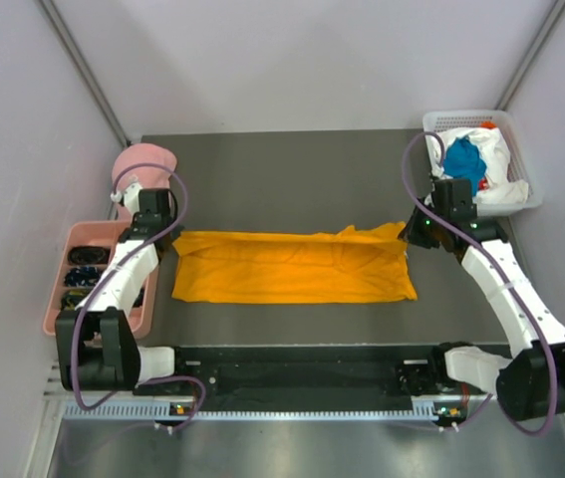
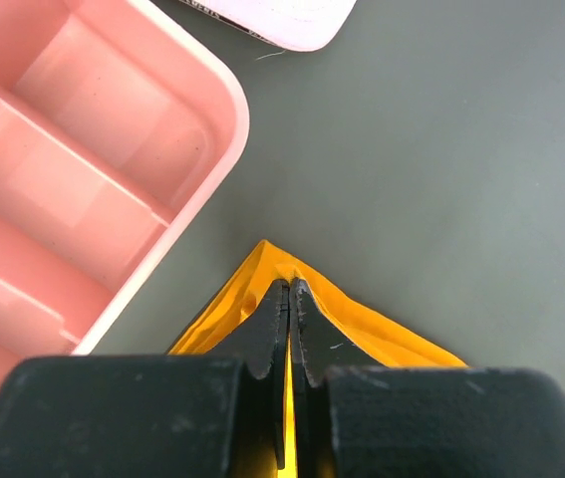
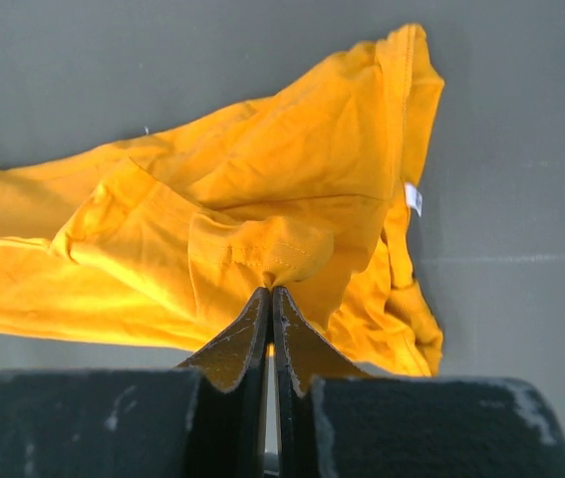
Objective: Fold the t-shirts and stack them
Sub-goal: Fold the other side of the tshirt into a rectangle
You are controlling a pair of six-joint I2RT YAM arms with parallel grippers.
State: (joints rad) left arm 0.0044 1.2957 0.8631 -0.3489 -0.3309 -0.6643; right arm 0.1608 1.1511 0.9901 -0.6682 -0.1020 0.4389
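Orange-yellow t-shirt (image 1: 292, 267): lies spread as a wide band across the middle of the worktop (image 1: 282, 169), its long side running left to right, wrinkled and bunched at its far right corner
Left tool (image 2: 289, 291): clenched on the shirt's far left corner, cloth pinched between the closed jaws, just beside the pink tray (image 2: 83, 149)
Right tool (image 3: 270, 295): clenched on a bunched fold at the shirt's far right corner, near the white label (image 3: 413, 198)
Step in hand: most likely a fold of the orange-yellow t-shirt, with both far corners gripped at once
Next move: probably calls for lowering both corners evenly, keeping the cloth taut between the tools so the fold lands square, then letting go
Risk: the right corner is crumpled, so that side may fold unevenly
Other shirts: teal-blue t-shirt (image 1: 464, 164) and white t-shirt (image 1: 498, 149) are heaped in the white basket (image 1: 533, 189) at the far right corner of the worktop, not yet folded
Pink cap (image 1: 144, 159): sits at the far left corner, apart from the shirt
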